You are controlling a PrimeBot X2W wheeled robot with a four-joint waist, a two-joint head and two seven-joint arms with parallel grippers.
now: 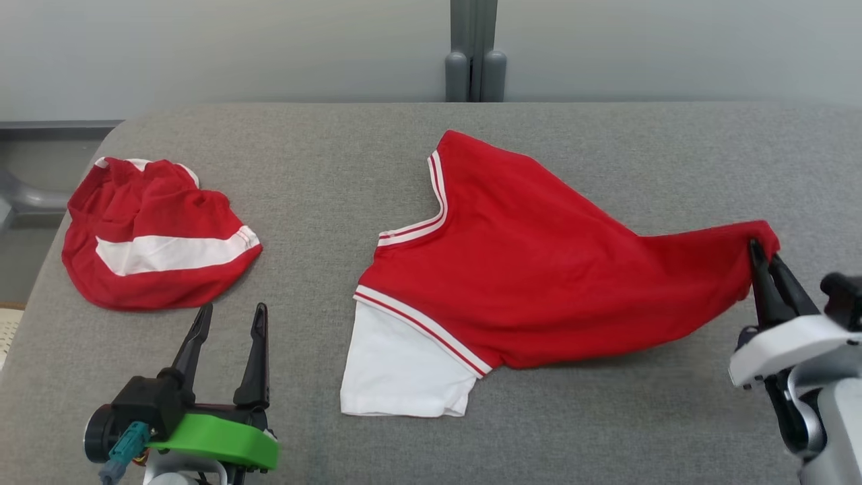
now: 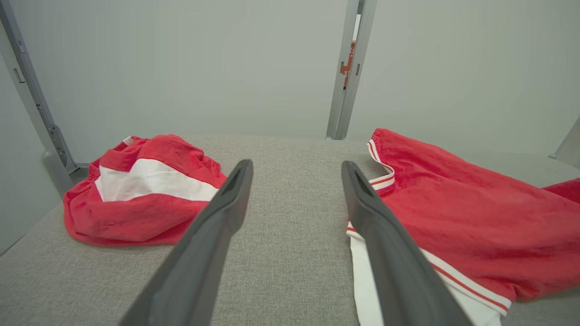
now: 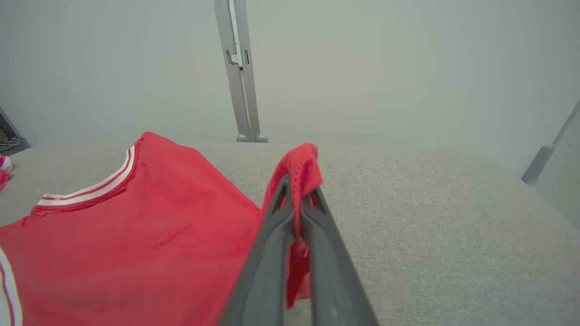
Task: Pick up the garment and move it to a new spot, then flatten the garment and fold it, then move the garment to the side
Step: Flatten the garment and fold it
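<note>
Garment [image 1: 539,283], a red shirt, lies mid-table [image 1: 323,168], its hem corner clamped in the right gripper [image 1: 764,259]. Left gripper [image 1: 229,330] hangs spread, empty. Likely flattening; next, grasp the opposite corner.

Red garment [image 1: 539,269] soft matt cloth; table [image 1: 323,168] coarse grey woven fabric.

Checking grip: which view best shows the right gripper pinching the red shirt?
Right wrist view: the right gripper clamps the shirt close up. Head view shows it small; left wrist view, shirt's collar and sleeve.
</note>
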